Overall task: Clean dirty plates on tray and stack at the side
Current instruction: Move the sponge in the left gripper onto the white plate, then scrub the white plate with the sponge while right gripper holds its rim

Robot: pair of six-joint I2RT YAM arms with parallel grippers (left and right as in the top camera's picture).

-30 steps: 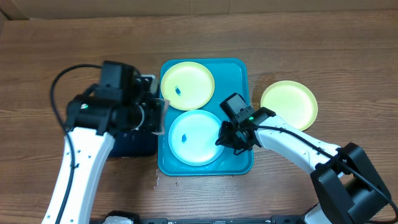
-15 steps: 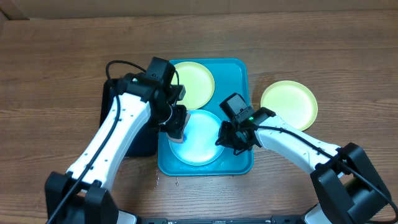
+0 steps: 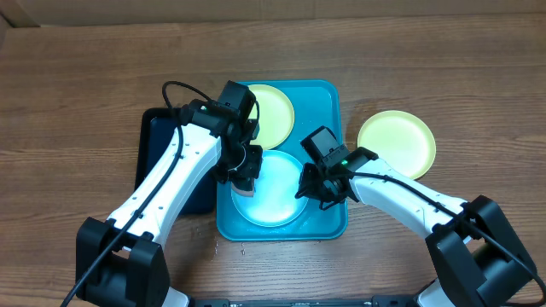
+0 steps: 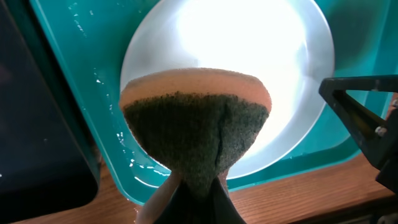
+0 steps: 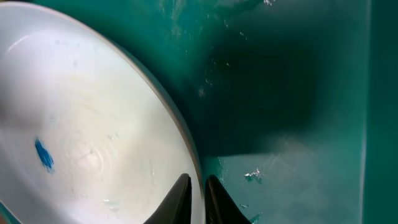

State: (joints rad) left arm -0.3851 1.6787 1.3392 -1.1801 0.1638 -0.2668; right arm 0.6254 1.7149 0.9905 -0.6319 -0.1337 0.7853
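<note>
A light blue plate (image 3: pixel 277 198) lies at the front of the turquoise tray (image 3: pixel 333 102), with a yellow-green plate (image 3: pixel 275 111) behind it. A second yellow-green plate (image 3: pixel 397 143) lies on the table to the right. My left gripper (image 3: pixel 243 177) is shut on a sponge (image 4: pixel 196 124) and holds it over the blue plate's (image 4: pixel 261 50) left part. My right gripper (image 3: pixel 309 192) is shut on the blue plate's right rim (image 5: pixel 198 193). In the right wrist view the plate (image 5: pixel 93 124) has a small blue smudge (image 5: pixel 42 154).
A black rectangular tray (image 3: pixel 166 145) lies against the left side of the turquoise tray, partly under my left arm. The turquoise tray floor (image 5: pixel 298 124) is wet with drops. Bare wooden table surrounds the trays.
My left arm has swung right from over the black tray to over the light blue plate, carrying the sponge. The right arm and the plates have not moved.
</note>
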